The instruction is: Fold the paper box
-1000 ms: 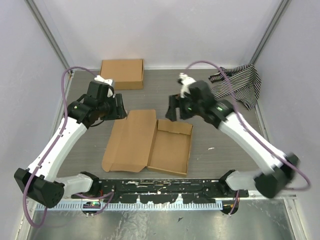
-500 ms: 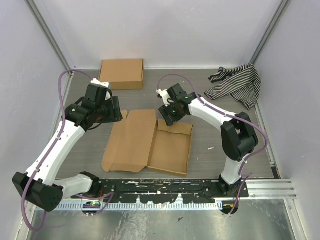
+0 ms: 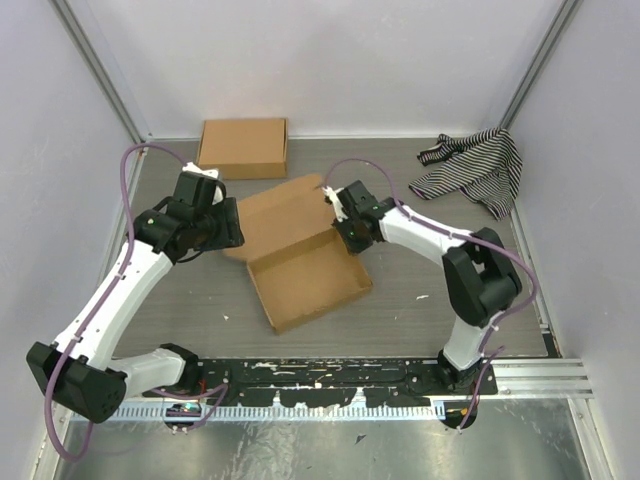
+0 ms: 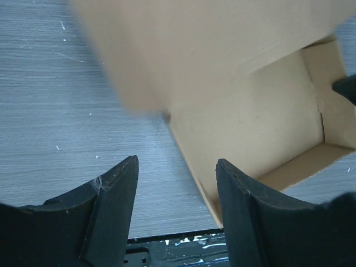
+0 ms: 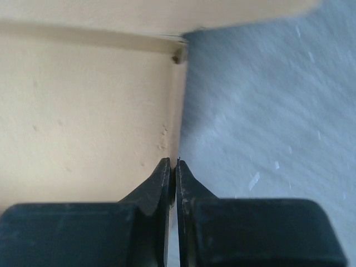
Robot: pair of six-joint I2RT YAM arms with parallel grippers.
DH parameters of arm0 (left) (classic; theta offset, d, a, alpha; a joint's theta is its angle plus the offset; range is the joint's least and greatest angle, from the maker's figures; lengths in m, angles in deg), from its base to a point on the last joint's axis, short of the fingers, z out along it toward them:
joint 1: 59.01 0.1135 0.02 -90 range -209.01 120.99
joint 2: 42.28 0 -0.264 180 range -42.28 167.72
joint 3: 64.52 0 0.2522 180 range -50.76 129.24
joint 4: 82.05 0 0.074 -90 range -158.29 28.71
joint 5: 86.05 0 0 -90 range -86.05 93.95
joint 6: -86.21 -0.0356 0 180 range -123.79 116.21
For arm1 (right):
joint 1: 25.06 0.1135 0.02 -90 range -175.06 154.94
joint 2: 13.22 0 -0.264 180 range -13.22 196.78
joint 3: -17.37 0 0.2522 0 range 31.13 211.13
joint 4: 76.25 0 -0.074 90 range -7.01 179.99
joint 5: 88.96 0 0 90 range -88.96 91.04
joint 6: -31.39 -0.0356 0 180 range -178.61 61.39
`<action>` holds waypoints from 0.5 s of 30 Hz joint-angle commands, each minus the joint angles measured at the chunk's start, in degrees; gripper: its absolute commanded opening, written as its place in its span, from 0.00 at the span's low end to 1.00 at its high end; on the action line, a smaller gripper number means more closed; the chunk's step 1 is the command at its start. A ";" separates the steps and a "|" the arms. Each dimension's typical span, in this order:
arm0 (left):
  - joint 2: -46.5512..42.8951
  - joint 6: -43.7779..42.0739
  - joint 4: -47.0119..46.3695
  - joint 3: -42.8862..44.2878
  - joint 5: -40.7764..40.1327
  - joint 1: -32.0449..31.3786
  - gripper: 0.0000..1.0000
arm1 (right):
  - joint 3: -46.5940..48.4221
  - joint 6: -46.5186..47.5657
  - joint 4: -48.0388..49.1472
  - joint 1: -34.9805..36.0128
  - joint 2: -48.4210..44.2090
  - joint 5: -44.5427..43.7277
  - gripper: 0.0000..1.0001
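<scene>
The paper box (image 3: 305, 280) lies skewed at the middle of the table, its shallow tray open and its lid panel (image 3: 285, 212) raised toward the back. My right gripper (image 3: 349, 234) is shut on the tray's far right wall. In the right wrist view the fingertips (image 5: 176, 164) pinch that thin cardboard wall (image 5: 177, 111) near a corner. My left gripper (image 3: 232, 222) stands open beside the lid's left edge, touching nothing. In the left wrist view its open fingers (image 4: 175, 169) frame bare table, with the box (image 4: 250, 122) ahead and blurred at the top.
A smaller closed cardboard box (image 3: 243, 147) sits at the back left. A black-and-white striped cloth (image 3: 475, 168) lies at the back right. A black rail (image 3: 330, 375) runs along the near edge. Walls close in on both sides.
My right gripper came down onto the tray's wall and shut on it. The box has swung round and shifted toward the back, its lid lifting. The left arm barely moved.
</scene>
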 commanded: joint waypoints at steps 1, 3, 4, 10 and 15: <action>0.65 -0.45 -1.21 0.84 0.17 0.21 0.64 | -9.46 -10.65 -7.37 -0.71 -8.65 -12.04 0.03; 1.28 -0.78 -1.61 1.06 0.74 0.19 0.64 | -12.31 -18.00 -11.49 -0.73 -12.34 -14.05 0.01; 1.72 -0.98 -1.89 1.26 1.22 0.21 0.64 | -13.54 -21.11 -13.26 -0.65 -14.00 -13.94 0.01; 5.04 -0.77 -3.41 2.13 4.30 0.21 0.64 | -18.78 -37.64 -14.71 0.16 -26.00 -8.85 0.01; 9.79 0.45 -5.24 2.50 7.31 0.19 0.61 | -13.57 -43.85 -13.86 0.17 -22.91 -8.49 0.01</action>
